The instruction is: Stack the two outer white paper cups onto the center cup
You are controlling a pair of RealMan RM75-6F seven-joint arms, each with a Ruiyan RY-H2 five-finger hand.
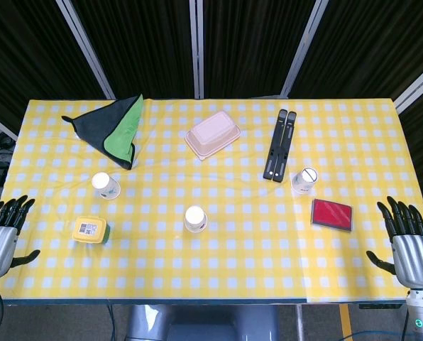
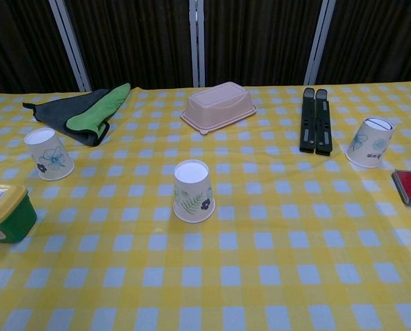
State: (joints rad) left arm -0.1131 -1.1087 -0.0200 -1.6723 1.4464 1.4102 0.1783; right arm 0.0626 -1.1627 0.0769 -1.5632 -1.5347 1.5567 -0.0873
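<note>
Left robot hand [image 1: 2,231] and right robot hand [image 1: 409,238]: two in all, each at a near corner of the desk [image 1: 218,270], fingers spread apart and holding nothing; neither touches any item. Both show only in the head view.

Three white paper cups stand inverted, rims down, on the yellow-and-white checked cloth, well apart from one another. The center cup [image 2: 193,191] bears a leaf print and sits nearest the front edge. The left cup [image 2: 48,154], with a blue flower print, stands beside one yellow-lidded green box [image 2: 4,210]. The right cup [image 2: 369,142] stands just beside the near end of one black folded stand [image 2: 314,118] and behind one red flat case [image 2: 409,186].

Toward the far edge lie one pink lidded container [image 2: 218,105] and one cloth [image 2: 88,114], grey with a green fold.
</note>
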